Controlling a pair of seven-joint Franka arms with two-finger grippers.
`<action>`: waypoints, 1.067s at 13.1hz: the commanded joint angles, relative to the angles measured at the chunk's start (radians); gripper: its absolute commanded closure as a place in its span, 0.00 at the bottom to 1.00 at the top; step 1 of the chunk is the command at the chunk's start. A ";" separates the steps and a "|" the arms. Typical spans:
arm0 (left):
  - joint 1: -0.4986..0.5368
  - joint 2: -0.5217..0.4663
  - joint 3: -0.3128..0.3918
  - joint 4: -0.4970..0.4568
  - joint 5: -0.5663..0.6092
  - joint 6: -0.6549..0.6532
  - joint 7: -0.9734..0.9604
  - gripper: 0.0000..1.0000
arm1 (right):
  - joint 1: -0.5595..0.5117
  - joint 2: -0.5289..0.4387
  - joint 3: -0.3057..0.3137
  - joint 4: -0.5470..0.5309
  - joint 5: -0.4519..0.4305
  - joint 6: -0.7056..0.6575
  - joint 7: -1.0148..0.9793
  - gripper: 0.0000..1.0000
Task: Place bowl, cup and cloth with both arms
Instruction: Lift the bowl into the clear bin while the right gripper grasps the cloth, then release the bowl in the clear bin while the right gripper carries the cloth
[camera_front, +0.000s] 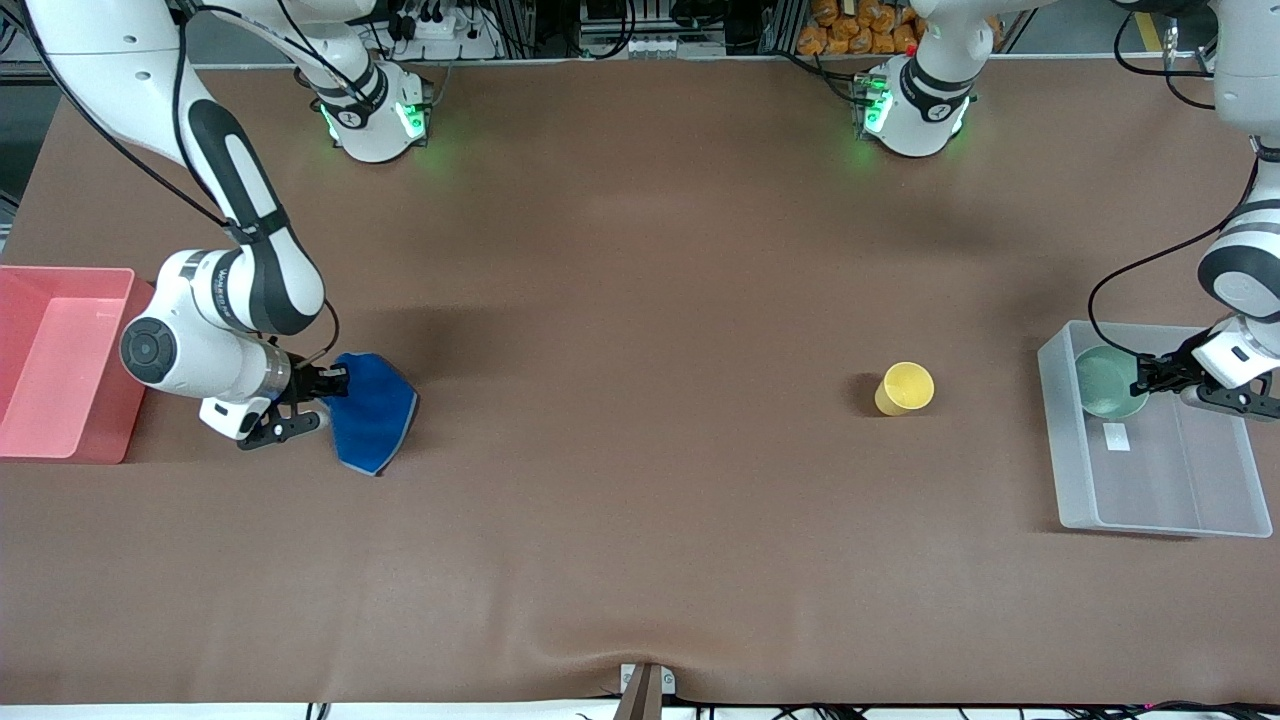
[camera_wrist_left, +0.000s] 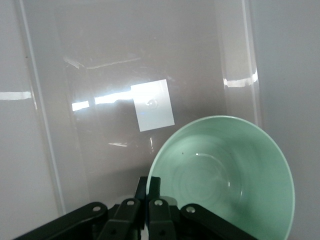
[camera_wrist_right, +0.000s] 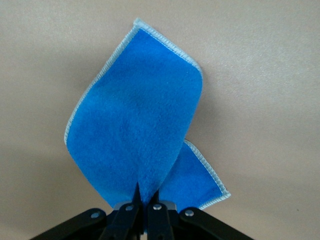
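Hidden: the left arm's upper links run out of the front view at its edge; in both wrist views the fingers show up to their tips, and the bowl's rim is cut off by the left wrist picture's edge.
Left gripper: over the clear bin at the left arm's end of the table, jaws pinched on the bowl's rim.
Bowl: pale mint green, held by its rim at the jaw tips, mouth tilted up toward the wrist camera, inside the bin's outline near the bin's end farther from the front camera. The left wrist view shows the bowl above the bin floor, where a white label lies; whether the bowl touches the floor cannot be told.
Right gripper: low over the brown table, just beside the pink bin at the right arm's end, jaws pressed together on a fold of the cloth.
Cloth: royal blue, pinched at one folded corner, its long axis running straight out from the jaws. In the right wrist view the cloth fans out from the pinch, with a second flap showing beneath.
Cup: yellow, alone on the table between the two bins, nearer the clear one, standing upright with its mouth up.
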 joint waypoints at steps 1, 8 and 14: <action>-0.015 0.016 0.001 0.003 -0.028 0.027 0.030 0.79 | -0.008 -0.077 -0.002 -0.011 0.023 -0.024 -0.009 1.00; -0.036 0.000 0.009 0.072 -0.012 0.009 0.026 0.13 | -0.069 -0.244 -0.019 0.104 0.009 -0.372 -0.011 1.00; -0.076 -0.025 0.026 0.298 0.130 -0.307 -0.196 0.11 | -0.233 -0.300 -0.040 0.248 -0.225 -0.688 -0.048 1.00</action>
